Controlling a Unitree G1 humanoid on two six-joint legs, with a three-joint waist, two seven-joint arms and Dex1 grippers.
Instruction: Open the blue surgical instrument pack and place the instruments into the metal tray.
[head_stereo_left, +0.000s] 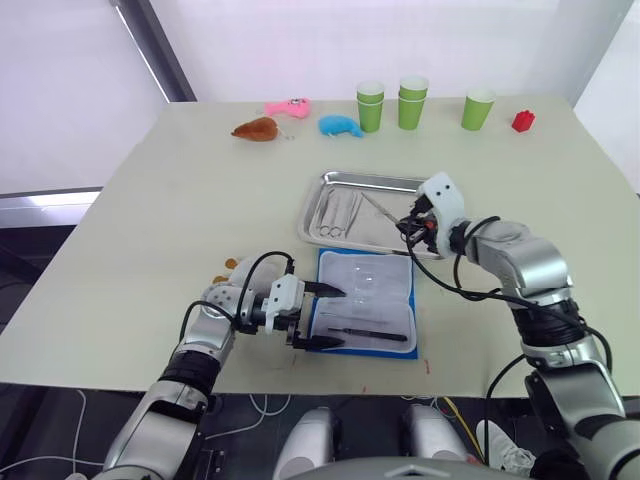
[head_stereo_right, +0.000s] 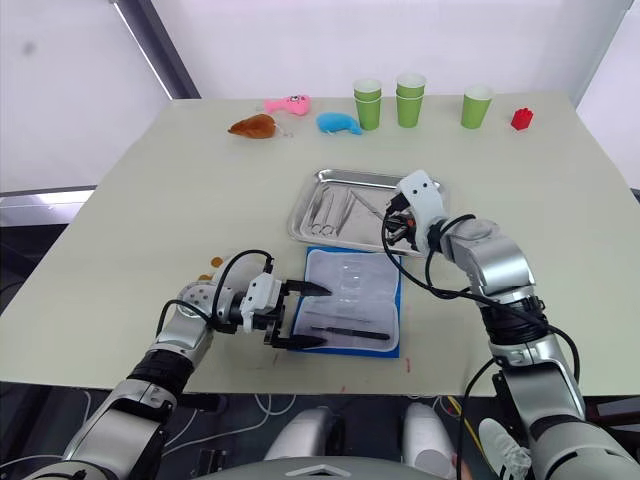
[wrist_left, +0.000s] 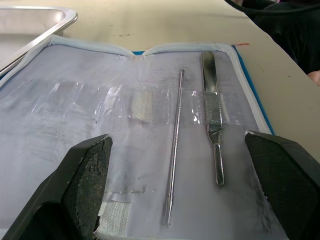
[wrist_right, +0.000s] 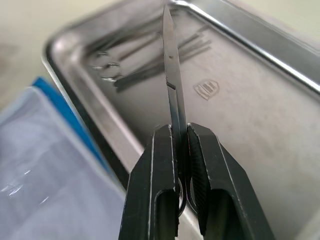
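Right claw (wrist_right: 180, 150): clamped on a slim pointed instrument (wrist_right: 169, 65), tip over the metal tray (head_stereo_left: 400, 185), mid-counter. Advice: lower until the blade lies flat beside the scissors and forceps (head_stereo_left: 338, 212) at the tray's far-left end, then release; bare steel lies under the tip.

Left claw (head_stereo_left: 322, 316): spread wide at the near-left border of the open blue surgical instrument pack (head_stereo_left: 362, 345), near the counter's front edge. Thin probe (wrist_left: 175, 150) and scalpel handle (wrist_left: 212, 115) remain under clear straps.

Margins: tray rim touches pack's far edge; cups and toys along the counter's far edge, well apart
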